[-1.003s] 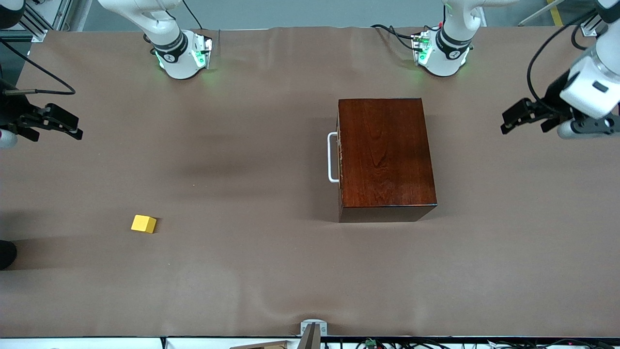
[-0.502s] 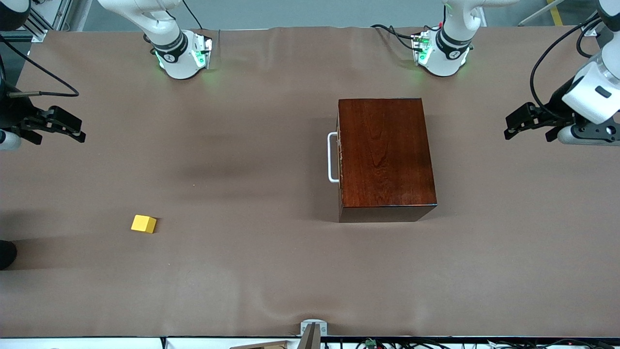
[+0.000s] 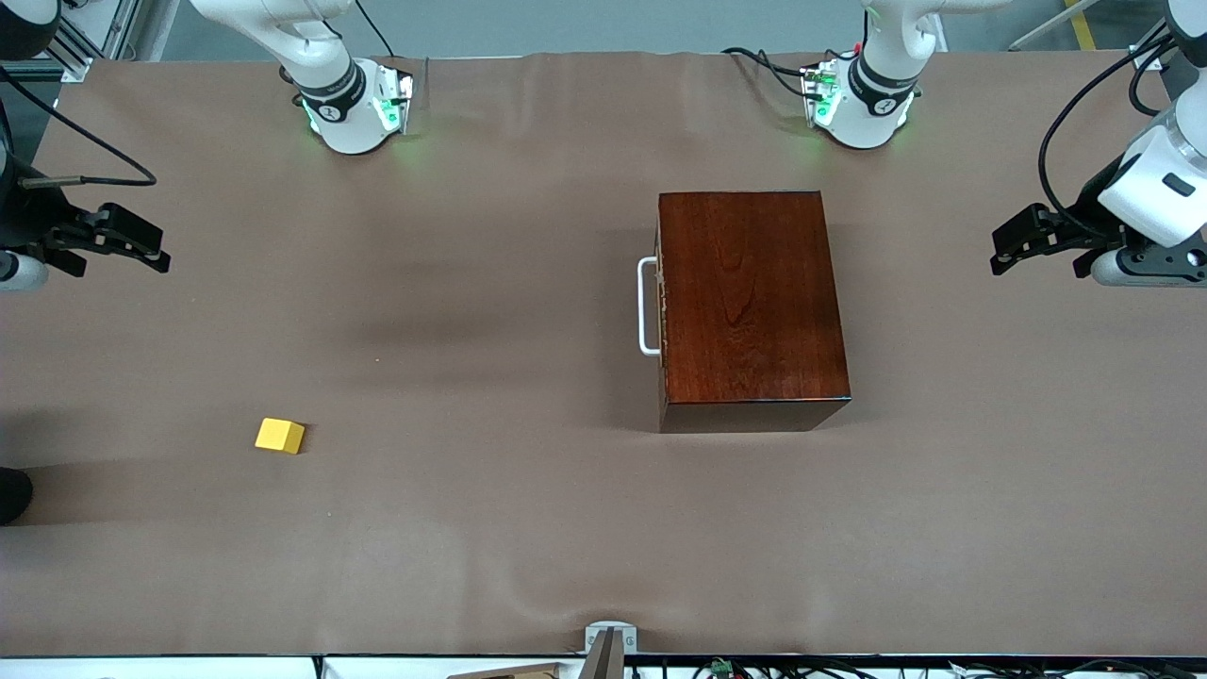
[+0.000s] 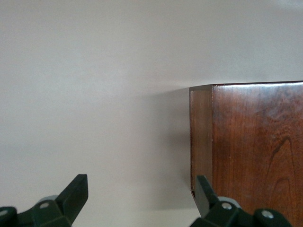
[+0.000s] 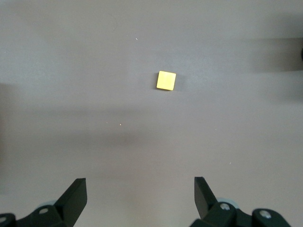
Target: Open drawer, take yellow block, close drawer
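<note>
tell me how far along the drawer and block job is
Looks nearly finished: the drawer sits shut in the wooden box, and the yellow block lies out on the table. Nothing is in hand: left gripper and right gripper hang open, empty, at the table's ends.

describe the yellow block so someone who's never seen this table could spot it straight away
Start at the glossy reddish-brown wooden box, the biggest thing on the brown table. From there look toward the right arm's end, nearer the front camera, to the small bright yellow cube. It lies alone on bare tabletop, the only bright thing.
</note>
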{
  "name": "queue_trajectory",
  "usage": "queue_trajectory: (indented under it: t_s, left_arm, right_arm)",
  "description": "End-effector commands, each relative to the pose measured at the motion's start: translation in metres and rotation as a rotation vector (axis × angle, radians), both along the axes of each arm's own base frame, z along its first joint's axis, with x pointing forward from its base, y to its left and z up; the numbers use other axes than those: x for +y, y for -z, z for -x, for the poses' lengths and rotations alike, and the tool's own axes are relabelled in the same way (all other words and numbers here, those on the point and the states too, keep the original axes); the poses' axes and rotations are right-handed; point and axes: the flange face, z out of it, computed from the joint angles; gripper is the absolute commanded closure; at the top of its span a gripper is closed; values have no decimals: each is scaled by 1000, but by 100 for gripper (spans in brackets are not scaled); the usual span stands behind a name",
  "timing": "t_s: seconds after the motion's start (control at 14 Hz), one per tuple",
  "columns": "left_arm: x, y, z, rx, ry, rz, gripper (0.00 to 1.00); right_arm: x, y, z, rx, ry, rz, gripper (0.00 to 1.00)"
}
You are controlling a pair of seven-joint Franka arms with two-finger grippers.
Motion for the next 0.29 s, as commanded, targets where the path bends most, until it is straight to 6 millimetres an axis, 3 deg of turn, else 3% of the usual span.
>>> queue_trajectory:
  t_s: [0.0,0.21]
  left_arm:
    - [-2,-6,0,3,14,-15,0]
    - [-1,-6,0,3,13,-15,0]
  right_arm:
    - [1,-3,1,-4,2,8,0]
    - [3,-3,1,-6,-3,10,0]
